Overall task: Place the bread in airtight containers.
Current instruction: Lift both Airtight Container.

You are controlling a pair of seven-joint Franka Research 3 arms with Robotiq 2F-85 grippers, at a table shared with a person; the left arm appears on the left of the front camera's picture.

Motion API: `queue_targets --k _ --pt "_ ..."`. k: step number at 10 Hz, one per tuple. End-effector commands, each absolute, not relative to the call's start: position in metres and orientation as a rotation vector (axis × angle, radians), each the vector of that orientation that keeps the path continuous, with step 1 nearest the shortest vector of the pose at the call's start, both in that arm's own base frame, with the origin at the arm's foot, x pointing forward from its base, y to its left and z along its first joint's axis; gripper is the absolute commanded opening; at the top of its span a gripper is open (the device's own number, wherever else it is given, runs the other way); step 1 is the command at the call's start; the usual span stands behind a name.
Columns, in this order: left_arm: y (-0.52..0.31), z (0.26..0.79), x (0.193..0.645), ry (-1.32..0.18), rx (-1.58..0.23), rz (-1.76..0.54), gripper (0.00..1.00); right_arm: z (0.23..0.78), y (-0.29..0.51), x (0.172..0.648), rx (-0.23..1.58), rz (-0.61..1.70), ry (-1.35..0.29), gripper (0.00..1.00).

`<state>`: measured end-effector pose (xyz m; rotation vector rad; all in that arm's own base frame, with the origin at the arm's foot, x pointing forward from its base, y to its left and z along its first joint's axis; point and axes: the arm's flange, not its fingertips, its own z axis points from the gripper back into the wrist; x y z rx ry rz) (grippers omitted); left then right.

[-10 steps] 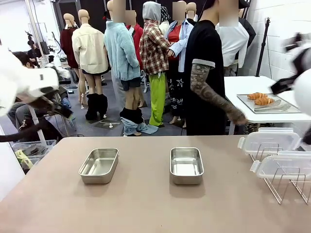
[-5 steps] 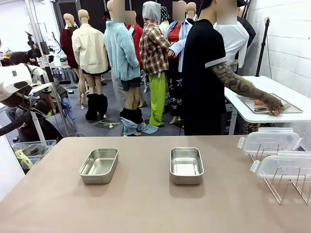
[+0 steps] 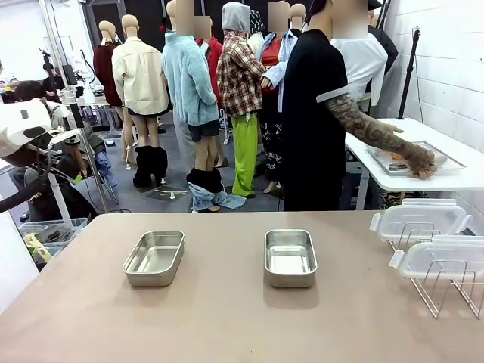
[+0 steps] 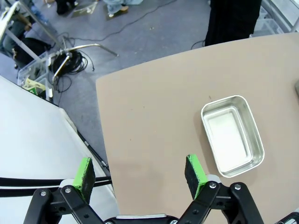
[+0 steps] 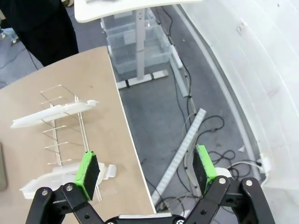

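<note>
Two small rectangular shiny steel pans sit empty and lidless on the tan table. The left pan lies at 9 o'clock of the right pan, well apart from it. At 3 o'clock of the right pan, a thin wire rack holds two clear plastic lids.

Past the table's far edge, at about 1 o'clock of the right pan, a person in a black shirt reaches to a white side table. The person's hand rests on a flat metal tray. The golden-brown bread lies on that tray, mostly hidden by the hand and well apart from both pans.

The left gripper hangs over the table's edge with its green-padded fingers spread wide and nothing between them. The left pan lies at 3 o'clock of them.

The right gripper hangs over the table's other edge and the floor, its fingers likewise spread and empty. The rack with the lids lies at 10 o'clock of it.
</note>
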<state>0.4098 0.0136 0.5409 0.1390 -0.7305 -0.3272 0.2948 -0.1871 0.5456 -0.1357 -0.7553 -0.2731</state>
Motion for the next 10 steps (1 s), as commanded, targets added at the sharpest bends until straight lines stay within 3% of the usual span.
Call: queue_targets --k 1,10 --pt "0.015 0.5405 0.4102 -0.729 0.141 -0.317 1.0 0.5423 -0.1882 0.2949 -0.118 -0.271 -0.747 1.0" --pt "0.015 0.5405 0.4102 -0.729 0.141 -0.317 1.0 0.5423 -0.1882 0.2949 -0.118 -0.271 -0.747 1.0"
